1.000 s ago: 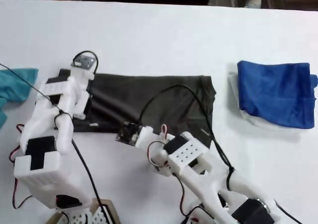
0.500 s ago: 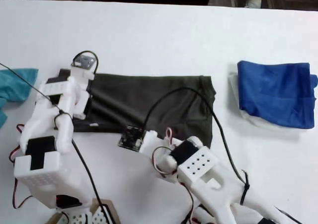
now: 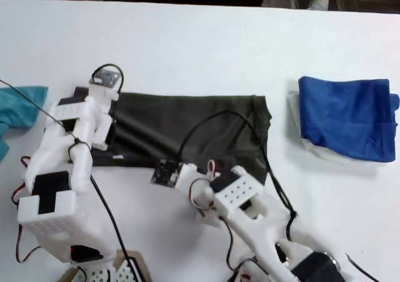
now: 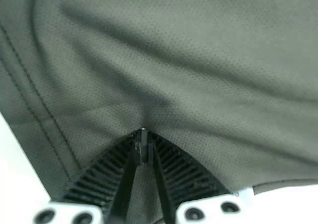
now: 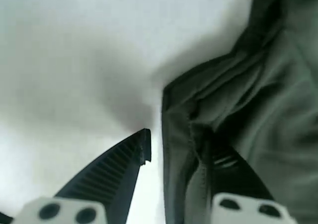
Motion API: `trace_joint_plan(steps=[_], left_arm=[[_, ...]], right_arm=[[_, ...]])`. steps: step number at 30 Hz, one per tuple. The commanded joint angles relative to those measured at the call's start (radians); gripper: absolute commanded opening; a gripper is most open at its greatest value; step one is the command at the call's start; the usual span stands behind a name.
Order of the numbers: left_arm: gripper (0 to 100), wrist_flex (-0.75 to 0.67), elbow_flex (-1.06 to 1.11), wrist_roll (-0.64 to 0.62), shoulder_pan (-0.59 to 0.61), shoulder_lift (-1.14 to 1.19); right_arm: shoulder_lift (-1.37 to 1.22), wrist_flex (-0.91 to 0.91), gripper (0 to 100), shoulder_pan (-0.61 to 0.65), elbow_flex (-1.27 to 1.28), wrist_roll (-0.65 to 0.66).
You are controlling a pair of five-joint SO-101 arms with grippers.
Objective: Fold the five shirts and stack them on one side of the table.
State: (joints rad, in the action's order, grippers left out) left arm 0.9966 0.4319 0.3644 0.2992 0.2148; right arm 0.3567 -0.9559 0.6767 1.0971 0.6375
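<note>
both arms on the dark shirt (image 3: 187, 132), mid-table (image 3: 206, 50)
the left gripper (image 4: 142, 137) pinches its left end tight; the right gripper (image 5: 181, 147) gapes wide, straddling the near edge. the folded blue shirt (image 3: 347, 116) lies well apart.

White table (image 3: 200, 44), dark olive shirt (image 3: 187, 129) flat at centre, folded blue shirt (image 3: 344, 116) right, teal cloth (image 3: 19, 107) left edge

I find no word, number or sign that I can read, neither on the dark shirt (image 3: 187, 129) nor on the blue shirt (image 3: 347, 122) (any print on my right wrist's camera board (image 3: 164, 173) is too small to make out).
</note>
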Motion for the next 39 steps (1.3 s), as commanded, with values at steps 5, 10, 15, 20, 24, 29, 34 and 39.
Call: trace_joint_plan(steps=[5, 10, 15, 20, 24, 29, 34, 39], left_arm=[[3, -0.011, 0.005, -0.002, 0.017, -0.011], [3, -0.011, 0.005, -0.002, 0.017, -0.011], [3, -0.011, 0.005, -0.002, 0.017, -0.011], [3, -0.011, 0.005, -0.002, 0.017, -0.011], [3, -0.011, 0.005, -0.002, 0.017, -0.011], [3, -0.011, 0.005, -0.002, 0.017, -0.011], [3, -0.011, 0.005, -0.002, 0.017, -0.011], [3, -0.011, 0.005, -0.002, 0.017, -0.011]], right_arm=[[-0.136, -0.024, 6.2, -0.073, -0.087, 0.115], [-0.145, -0.022, 2.2, -0.074, -0.098, 0.117], [-0.143, -0.031, 2.5, -0.074, -0.098, 0.117], [-0.143, -0.076, 11.3, -0.067, -0.1, 0.11], [-0.153, -0.087, 15.5, -0.067, -0.098, 0.118], [-0.154, -0.116, 15.5, -0.068, -0.094, 0.118], [-0.2, -0.117, 13.8, -0.071, -0.1, 0.118], [-0.309, -0.147, 4.0, -0.071, -0.176, 0.114]])
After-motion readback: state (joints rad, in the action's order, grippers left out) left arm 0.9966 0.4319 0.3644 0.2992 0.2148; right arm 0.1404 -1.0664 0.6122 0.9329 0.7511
